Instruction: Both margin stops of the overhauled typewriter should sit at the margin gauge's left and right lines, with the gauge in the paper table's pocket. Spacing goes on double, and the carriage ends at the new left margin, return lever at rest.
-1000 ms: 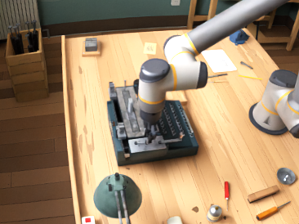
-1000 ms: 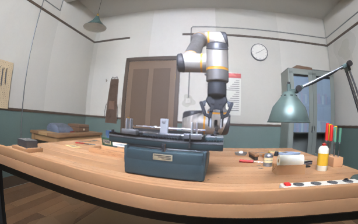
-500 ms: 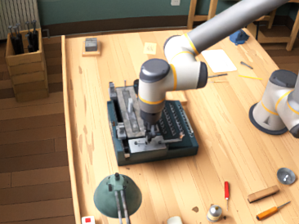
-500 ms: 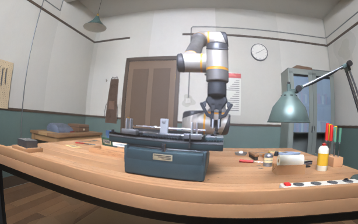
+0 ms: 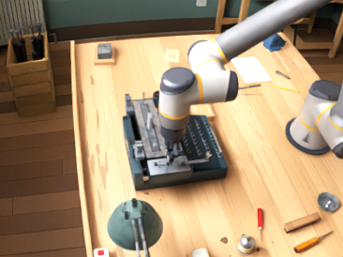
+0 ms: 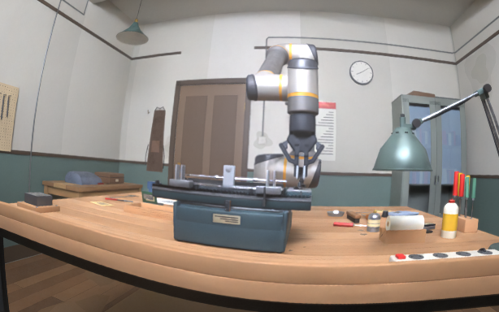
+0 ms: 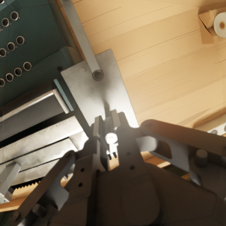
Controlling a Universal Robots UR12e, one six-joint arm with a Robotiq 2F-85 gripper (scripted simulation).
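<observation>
The teal typewriter sits mid-table with its grey carriage on top. My gripper hangs straight down over the carriage's end plate. Its fingers are closed on a small upright lever there, which shows between them in the wrist camera. A long thin return lever pivots on the same plate. A scaled margin rail and a toothed rack run along the carriage. Two upright stops stand on the carriage. I cannot make out the margin gauge.
A wooden tool crate stands left of the table. A green desk lamp stands near the typewriter's end. Screwdrivers, a wood block, a paper roll and a power strip lie on the near side.
</observation>
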